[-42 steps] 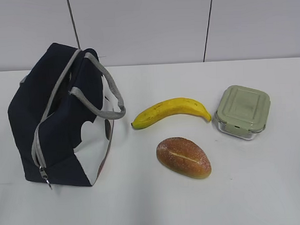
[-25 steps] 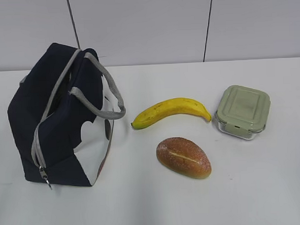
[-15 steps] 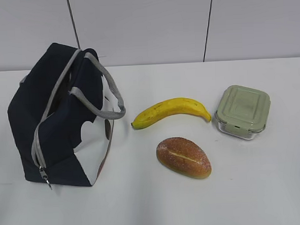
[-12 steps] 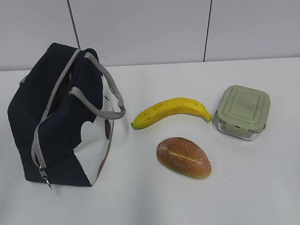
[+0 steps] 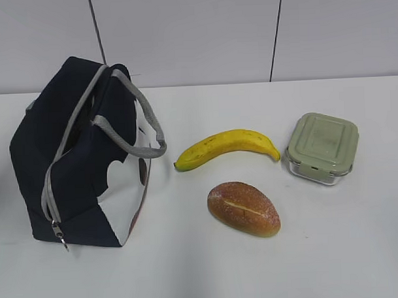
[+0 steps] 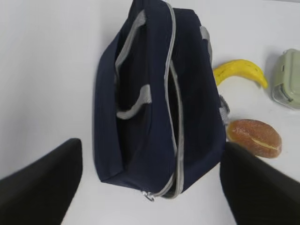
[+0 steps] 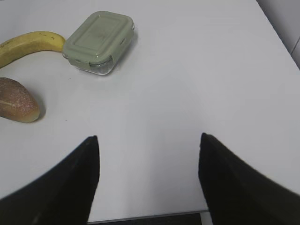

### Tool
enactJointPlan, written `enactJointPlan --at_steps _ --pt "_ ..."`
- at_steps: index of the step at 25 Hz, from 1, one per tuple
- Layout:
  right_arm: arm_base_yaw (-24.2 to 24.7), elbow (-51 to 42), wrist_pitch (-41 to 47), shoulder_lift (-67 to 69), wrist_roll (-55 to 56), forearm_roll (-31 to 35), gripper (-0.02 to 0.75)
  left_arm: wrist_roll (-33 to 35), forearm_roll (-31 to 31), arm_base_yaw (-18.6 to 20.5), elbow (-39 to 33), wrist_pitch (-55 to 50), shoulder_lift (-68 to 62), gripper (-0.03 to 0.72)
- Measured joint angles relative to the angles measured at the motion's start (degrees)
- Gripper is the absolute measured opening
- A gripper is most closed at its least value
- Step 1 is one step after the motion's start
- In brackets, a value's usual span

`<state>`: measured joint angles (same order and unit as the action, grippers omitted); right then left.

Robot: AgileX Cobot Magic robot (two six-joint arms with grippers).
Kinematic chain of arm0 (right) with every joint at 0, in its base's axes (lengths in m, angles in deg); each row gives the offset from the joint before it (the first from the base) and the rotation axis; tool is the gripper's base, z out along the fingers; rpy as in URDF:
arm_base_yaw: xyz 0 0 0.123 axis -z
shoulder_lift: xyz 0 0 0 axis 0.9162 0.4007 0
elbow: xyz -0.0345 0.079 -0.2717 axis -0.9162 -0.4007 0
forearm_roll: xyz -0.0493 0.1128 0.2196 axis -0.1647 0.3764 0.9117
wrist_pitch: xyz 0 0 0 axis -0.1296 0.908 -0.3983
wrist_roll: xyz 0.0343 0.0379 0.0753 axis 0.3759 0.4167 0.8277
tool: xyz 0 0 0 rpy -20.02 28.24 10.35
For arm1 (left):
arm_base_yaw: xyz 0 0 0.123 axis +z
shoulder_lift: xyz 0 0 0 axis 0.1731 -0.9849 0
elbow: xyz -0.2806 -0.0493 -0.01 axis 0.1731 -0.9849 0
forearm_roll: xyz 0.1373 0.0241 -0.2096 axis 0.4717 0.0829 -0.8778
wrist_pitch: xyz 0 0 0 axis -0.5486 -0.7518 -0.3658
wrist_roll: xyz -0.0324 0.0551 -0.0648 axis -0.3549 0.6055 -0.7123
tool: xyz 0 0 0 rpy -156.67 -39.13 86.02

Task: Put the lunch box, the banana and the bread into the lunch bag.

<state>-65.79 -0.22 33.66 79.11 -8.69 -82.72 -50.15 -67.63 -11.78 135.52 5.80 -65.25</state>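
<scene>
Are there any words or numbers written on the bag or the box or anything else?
None can be read: no words, numbers or brand names show in any view.
The lunch bag has only dark shapes on its white panel, not letters.
The lunch box lid is plain.

Only the fingers of each gripper show, at the bottom corners of the two wrist views; the left gripper [image 6: 150, 187] has broad, matt black fingers [image 6: 40, 180]; the right gripper [image 7: 149, 180] looks alike, its fingers [image 7: 61, 187] black, smooth, round-edged, unmarked.

Left claw [image 6: 150, 178], right claw [image 7: 147, 173]: both agape, empty.
</scene>
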Motion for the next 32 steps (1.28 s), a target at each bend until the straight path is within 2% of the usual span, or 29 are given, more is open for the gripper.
enactJointPlan --at_steps 4,9,14,23,27,32 --pt "0.00 0.00 0.00 0.00 0.00 0.00 0.491 3.49 -3.97 0.00 8.38 -2.66 -11.91 0.584" --pt "0.00 0.00 0.00 0.00 0.00 0.00 0.491 6.01 -4.95 0.00 17.72 -6.49 -24.43 0.575" --pt "0.00 0.00 0.00 0.00 0.00 0.00 0.491 9.15 -5.64 0.00 24.04 -9.39 -33.45 0.515" --pt "0.00 0.00 0.00 0.00 0.00 0.00 0.491 12.16 -9.14 0.00 25.39 -9.58 -40.95 0.400" --pt "0.00 0.00 0.00 0.00 0.00 0.00 0.491 13.67 -11.86 0.00 25.46 -9.27 -42.86 0.388" --pt "0.00 0.00 0.00 0.00 0.00 0.00 0.491 14.14 -12.36 -0.07 25.56 -8.53 -44.38 0.355"
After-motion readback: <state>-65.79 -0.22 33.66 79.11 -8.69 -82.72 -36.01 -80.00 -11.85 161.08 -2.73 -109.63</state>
